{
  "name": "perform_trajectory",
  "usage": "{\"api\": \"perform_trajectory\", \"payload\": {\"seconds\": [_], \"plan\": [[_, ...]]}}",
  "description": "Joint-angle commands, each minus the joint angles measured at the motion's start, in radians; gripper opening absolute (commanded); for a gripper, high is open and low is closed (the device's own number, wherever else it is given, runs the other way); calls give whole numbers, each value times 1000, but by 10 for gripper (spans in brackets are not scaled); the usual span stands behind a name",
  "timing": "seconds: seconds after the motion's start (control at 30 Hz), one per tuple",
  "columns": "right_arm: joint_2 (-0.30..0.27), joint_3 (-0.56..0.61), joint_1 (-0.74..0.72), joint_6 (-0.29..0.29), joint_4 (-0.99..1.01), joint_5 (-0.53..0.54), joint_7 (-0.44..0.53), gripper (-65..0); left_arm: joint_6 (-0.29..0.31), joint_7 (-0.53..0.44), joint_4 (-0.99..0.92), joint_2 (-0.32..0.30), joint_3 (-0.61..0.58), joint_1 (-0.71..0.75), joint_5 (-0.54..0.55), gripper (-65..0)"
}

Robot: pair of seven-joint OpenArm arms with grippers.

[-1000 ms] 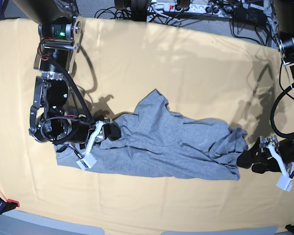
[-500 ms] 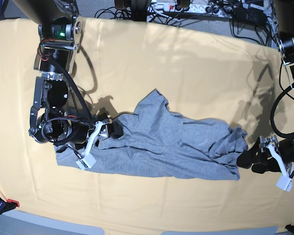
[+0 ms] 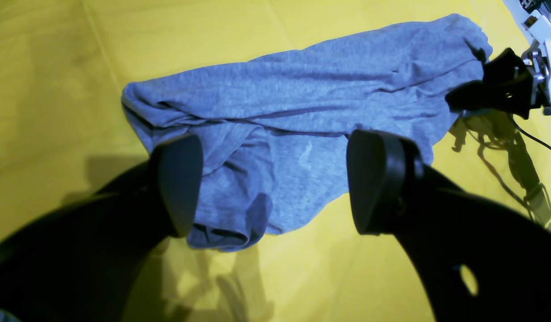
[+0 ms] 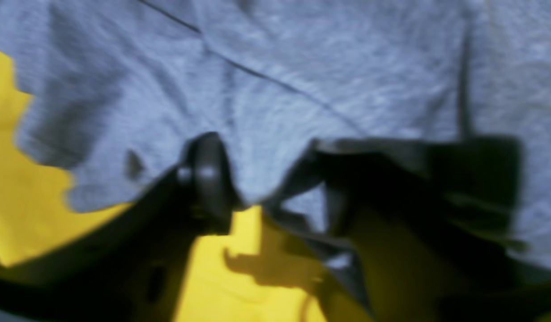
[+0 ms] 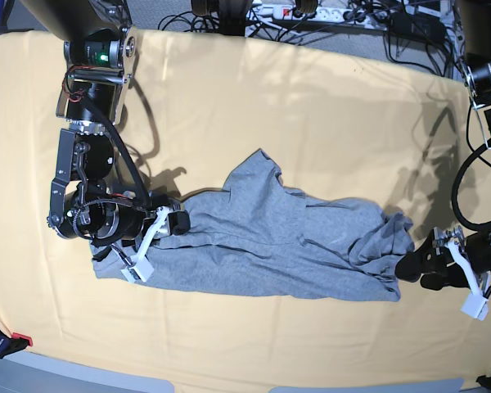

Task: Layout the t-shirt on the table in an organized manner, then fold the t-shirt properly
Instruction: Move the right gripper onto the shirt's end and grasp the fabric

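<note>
The grey t-shirt [image 5: 286, 237] lies crumpled in a long band across the middle of the yellow-orange table [image 5: 311, 106]; no lettering shows. My right gripper [image 5: 170, 223] is at its left end. In the blurred right wrist view the shirt's edge [image 4: 302, 67] hangs between the half-closed fingers of that gripper [image 4: 275, 188]; a pinch cannot be made out. My left gripper [image 5: 420, 270] rests just off the shirt's right end. In the left wrist view it [image 3: 275, 179] stands wide open, holding nothing, with the bunched t-shirt [image 3: 302, 103] beyond its fingers.
Cables and a power strip [image 5: 311, 12] lie beyond the table's far edge. A red-tipped clamp [image 5: 16, 338] sits at the front left corner. The right arm's body [image 5: 94, 98] hangs over the table's left part. The other gripper [image 3: 503, 89] shows at the shirt's far end.
My right gripper has slid a little to the left along the shirt's left end, its jaws widening and then narrowing again. The left arm and the shirt's outline have not moved.
</note>
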State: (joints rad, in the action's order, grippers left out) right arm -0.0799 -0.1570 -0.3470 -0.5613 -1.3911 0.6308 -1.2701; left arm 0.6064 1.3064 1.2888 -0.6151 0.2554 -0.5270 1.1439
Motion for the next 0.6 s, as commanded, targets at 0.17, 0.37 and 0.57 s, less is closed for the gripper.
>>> {"api": "perform_trajectory", "payload": {"seconds": [0.17, 0.37, 0.57], "plan": [[-3, -1, -49, -84, -47, 232, -126, -451, -1, -18, 15, -17, 7, -30, 20, -154], [-3, -1, -49, -105, -47, 252, -126, -288, -1, -18, 15, -17, 7, -30, 20, -154], [-3, -1, -49, -119, -47, 220, -126, -641, -2, -18, 15, -17, 7, -30, 20, -154]]}}
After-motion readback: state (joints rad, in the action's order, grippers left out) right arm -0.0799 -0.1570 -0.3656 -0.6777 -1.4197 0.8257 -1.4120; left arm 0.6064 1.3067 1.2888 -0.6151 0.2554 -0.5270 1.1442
